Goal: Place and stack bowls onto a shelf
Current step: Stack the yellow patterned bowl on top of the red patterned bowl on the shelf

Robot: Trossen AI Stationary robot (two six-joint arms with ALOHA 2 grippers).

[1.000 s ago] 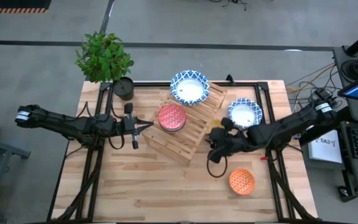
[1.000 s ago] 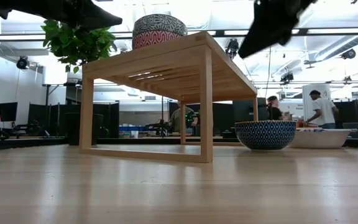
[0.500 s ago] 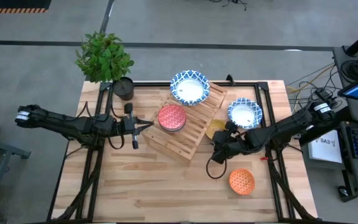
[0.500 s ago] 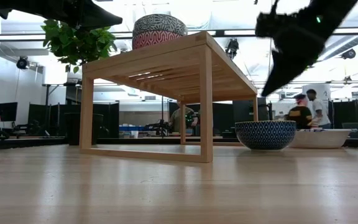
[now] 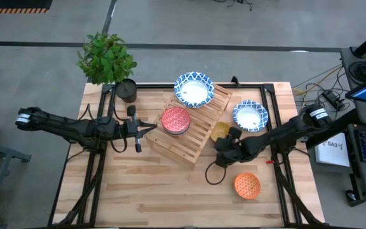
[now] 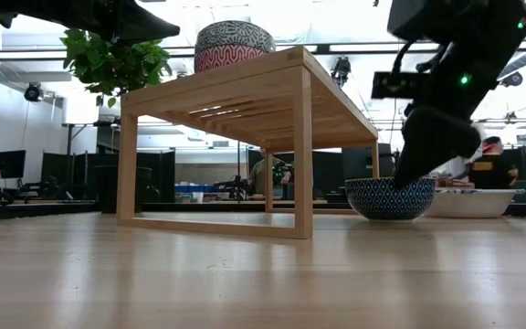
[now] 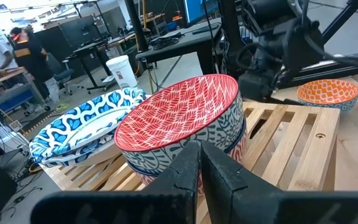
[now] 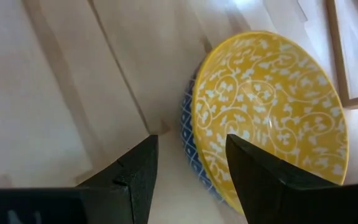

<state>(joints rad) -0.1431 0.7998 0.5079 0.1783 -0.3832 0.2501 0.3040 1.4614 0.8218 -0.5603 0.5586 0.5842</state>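
The right gripper (image 5: 224, 145) hung low just off the shelf's (image 5: 189, 130) right end, its fingers (image 8: 135, 171) spread apart and empty, pointing down at the yellow bowl (image 8: 269, 109). That bowl sat on the table (image 5: 157, 191) right of its middle, tucked beside the shelf corner, with what seemed to be a blue patterned outside showing under its rim, though the arm hid part of it from above.

The step in hand looked like picking up this bowl. To do it well, one finger probably needed to drop inside the rim and the other outside, pinching the wall squarely at the near edge, since a glazed curved wall would likely slip under a skewed grip. A straight lift before swinging over would keep it clear of the shelf's frame.

The left gripper (image 7: 197, 165), fingers pressed together on nothing, waited at the shelf's left end facing the red bowl (image 5: 175, 119) on the slats. A white bowl (image 5: 194, 88) with a blue rim stood on the shelf's back end, another (image 5: 250, 115) on the table near the right edge, and an orange bowl (image 5: 247, 185) toward the front right corner.

The bowls looked hard, glossy and round, with printed leaf and scroll patterns. The shelf was pale slatted wood on thin square legs.
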